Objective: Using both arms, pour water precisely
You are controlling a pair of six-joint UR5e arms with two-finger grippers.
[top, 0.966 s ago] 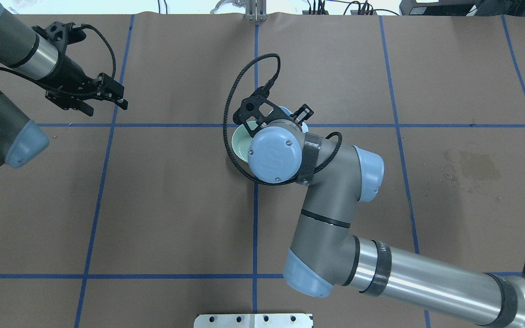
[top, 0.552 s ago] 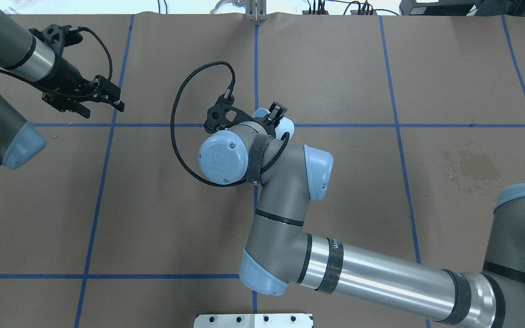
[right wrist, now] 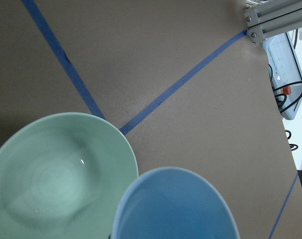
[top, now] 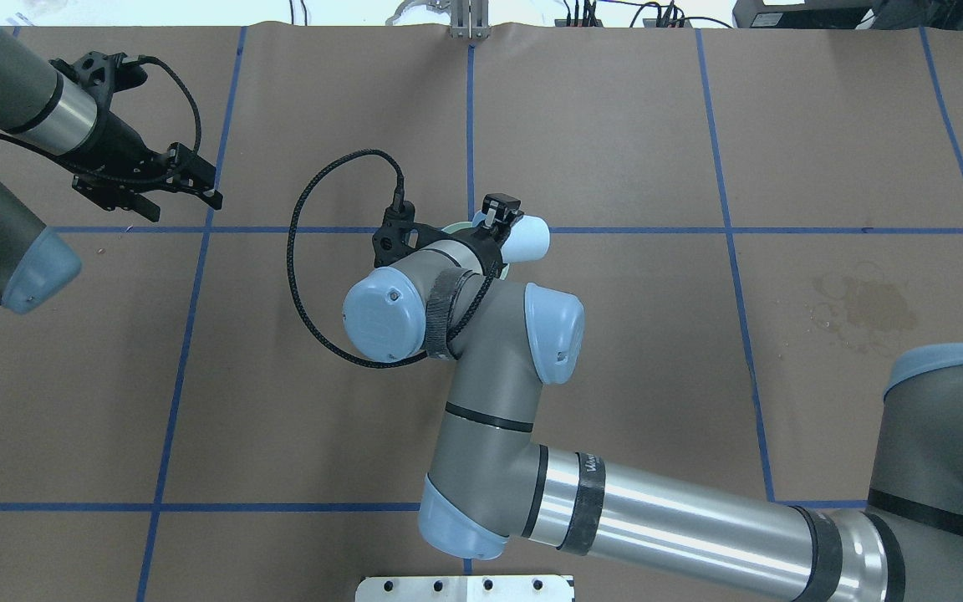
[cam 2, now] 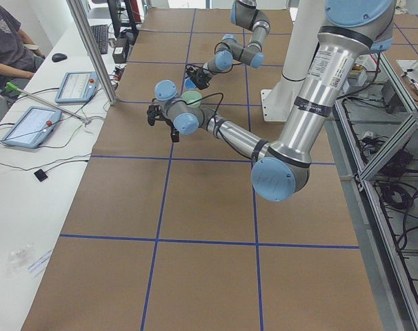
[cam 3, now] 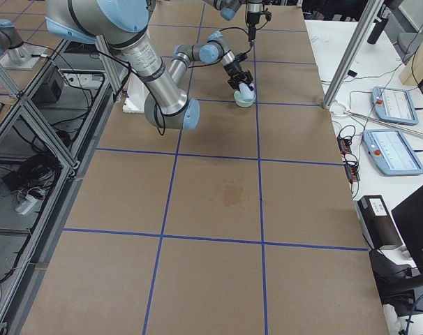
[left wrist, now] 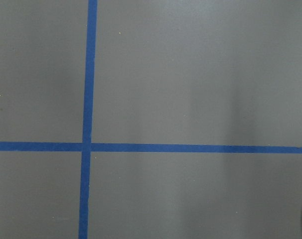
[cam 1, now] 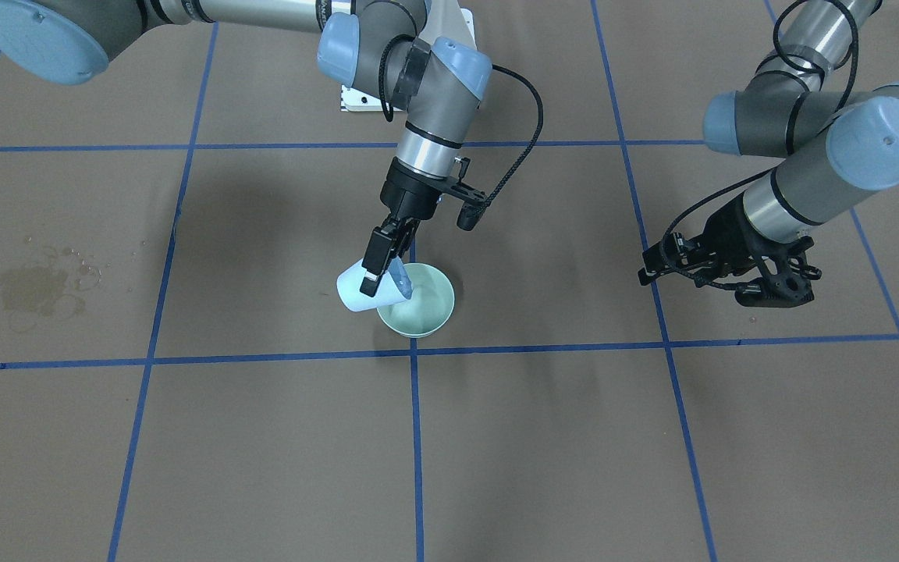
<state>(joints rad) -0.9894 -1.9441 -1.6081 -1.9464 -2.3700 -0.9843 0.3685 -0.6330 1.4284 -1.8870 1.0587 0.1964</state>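
R gripper (cam 1: 383,277) is clamped on a pale blue cup (cam 1: 360,295), fingers (cam 1: 372,264) gripping its outside from both sides near the rim; the cup is tipped steeply, mouth over the edge of a green bowl (cam 1: 426,312), base pointing away from it; the bowl stands on the brown table (cam 1: 574,437) at a crossing of blue tape lines (left wrist: 88,74); in the R wrist view the cup's mouth overlaps the bowl's rim; water (right wrist: 56,184) shows only as a faint gloss w/ one white glint in the bowl's bottom; can't tell if any is in the cup, its inside just reads blue. L gripper (top: 183,203) hangs above the table well apart from bowl and cup, fingers spread w/ nothing between them; L wrist view has only bare table and tape. A dark wet-looking stain (cam 1: 36,285) marks the table on the robot's R side, far from the bowl.
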